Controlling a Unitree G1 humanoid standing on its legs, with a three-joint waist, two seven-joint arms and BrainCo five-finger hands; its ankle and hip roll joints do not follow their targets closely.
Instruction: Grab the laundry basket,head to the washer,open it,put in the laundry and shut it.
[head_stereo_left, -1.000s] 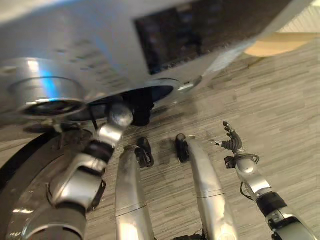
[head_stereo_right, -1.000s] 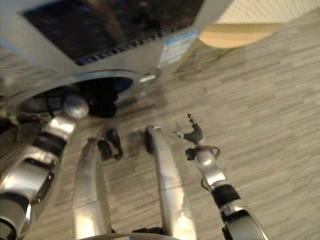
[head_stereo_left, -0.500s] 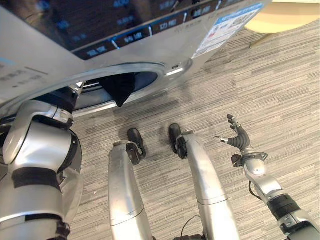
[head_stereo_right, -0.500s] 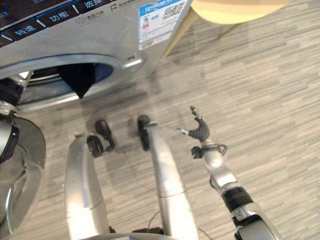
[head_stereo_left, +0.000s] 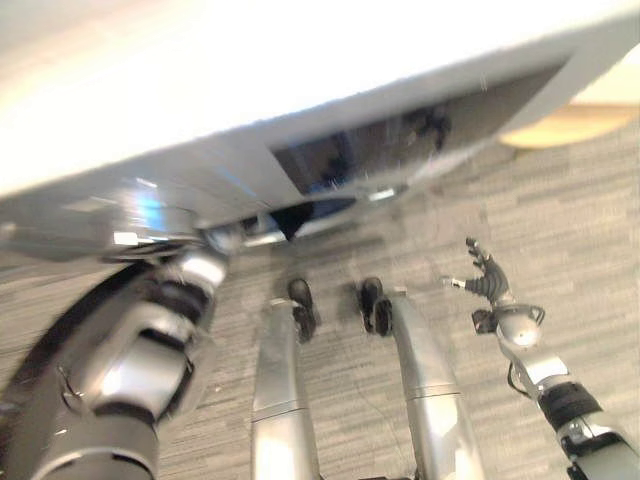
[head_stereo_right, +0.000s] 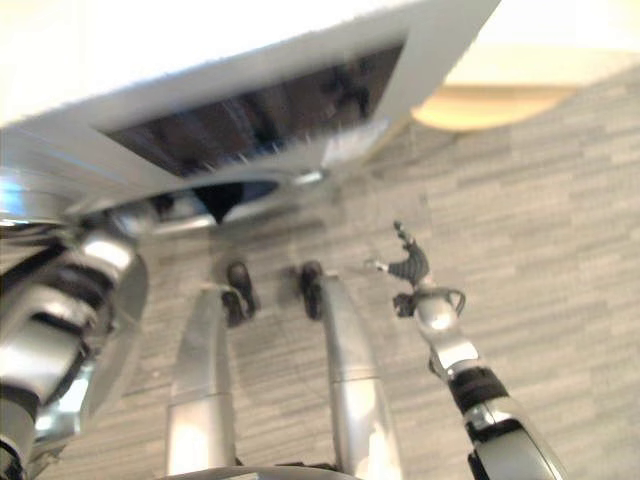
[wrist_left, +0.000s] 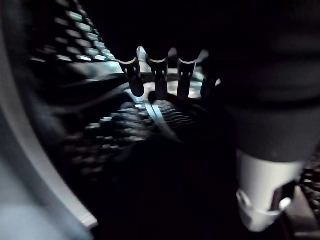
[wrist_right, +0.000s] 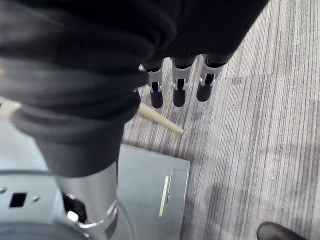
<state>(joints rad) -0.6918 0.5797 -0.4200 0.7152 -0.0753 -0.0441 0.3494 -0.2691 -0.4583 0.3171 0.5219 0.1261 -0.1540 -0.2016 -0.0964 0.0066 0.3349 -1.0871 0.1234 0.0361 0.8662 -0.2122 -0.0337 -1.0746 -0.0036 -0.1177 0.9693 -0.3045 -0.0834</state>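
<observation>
Left eye view shows the washer (head_stereo_left: 300, 150) standing over the robot, its round door (head_stereo_left: 40, 380) swung open at the far left and the dark mouth of the drum (head_stereo_left: 300, 215) just below the control panel. The left arm reaches into that mouth. In the left wrist view the left hand (wrist_left: 160, 80) is deep inside the drum, fingers straight and relaxed, holding nothing; below them lies dark laundry (wrist_left: 130, 135) on the perforated wall. A dark corner of cloth (head_stereo_right: 225, 200) hangs at the opening. Further right, the right hand (head_stereo_left: 487, 280) hangs above the floor (head_stereo_left: 580, 230) with fingers loosely spread, empty. I judge the loading step is nearly done. Next, the left hand must come out, tuck in the hanging corner, then push the door closed.
</observation>
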